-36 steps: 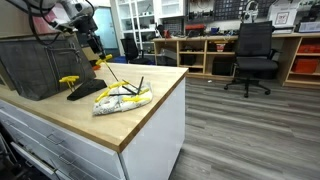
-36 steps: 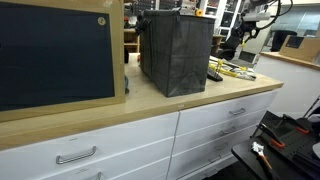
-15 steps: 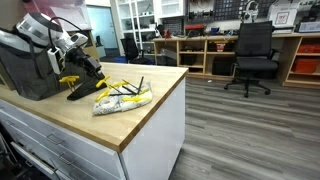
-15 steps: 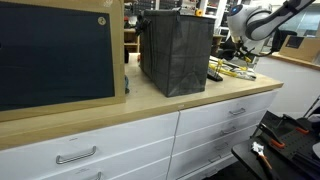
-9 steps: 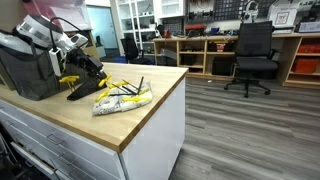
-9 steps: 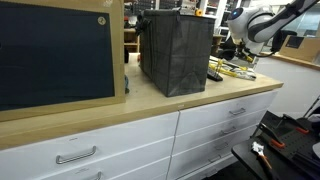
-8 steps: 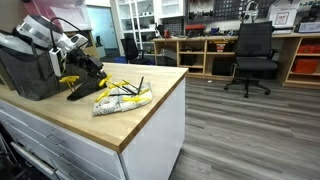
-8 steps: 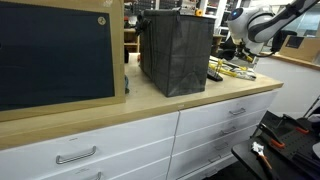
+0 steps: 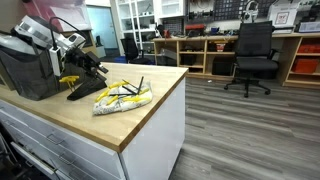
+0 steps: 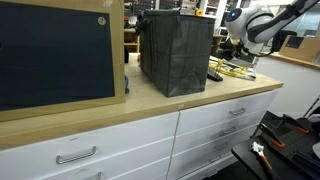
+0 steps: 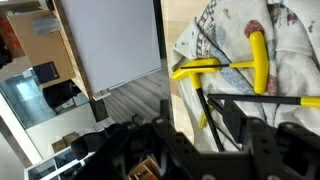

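Gripper (image 9: 90, 68) positioned low over wooden counter (image 9: 150, 112), just beside yellow handle (image 9: 70, 80) and black stand (image 9: 85, 91). Fingers apart; exactly how far, and whether moving, cannot be told. Yellow T-handled keys (image 11: 235, 65) seen in wrist view lying on white patterned cloth (image 11: 295, 40), black shafts pointing toward gripper. Same cloth (image 9: 122, 97) recorded on counter, near stand. Black mesh bin (image 10: 175, 50) placed close by arm
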Action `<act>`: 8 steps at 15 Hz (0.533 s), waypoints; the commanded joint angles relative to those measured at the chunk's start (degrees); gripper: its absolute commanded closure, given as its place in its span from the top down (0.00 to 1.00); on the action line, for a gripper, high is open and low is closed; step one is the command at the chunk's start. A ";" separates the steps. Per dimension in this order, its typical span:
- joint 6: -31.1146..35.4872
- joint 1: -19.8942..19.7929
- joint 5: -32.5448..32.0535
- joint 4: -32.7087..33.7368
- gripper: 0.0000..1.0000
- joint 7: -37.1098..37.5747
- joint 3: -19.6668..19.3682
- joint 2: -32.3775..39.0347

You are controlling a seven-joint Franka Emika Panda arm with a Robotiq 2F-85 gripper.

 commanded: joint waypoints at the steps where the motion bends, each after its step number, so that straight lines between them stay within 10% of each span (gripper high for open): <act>1: -0.28 -0.46 0.78 -1.19 0.91 1.32 0.63 -1.77; 8: -1.63 -0.86 31.17 0.19 1.00 -9.15 1.19 -6.74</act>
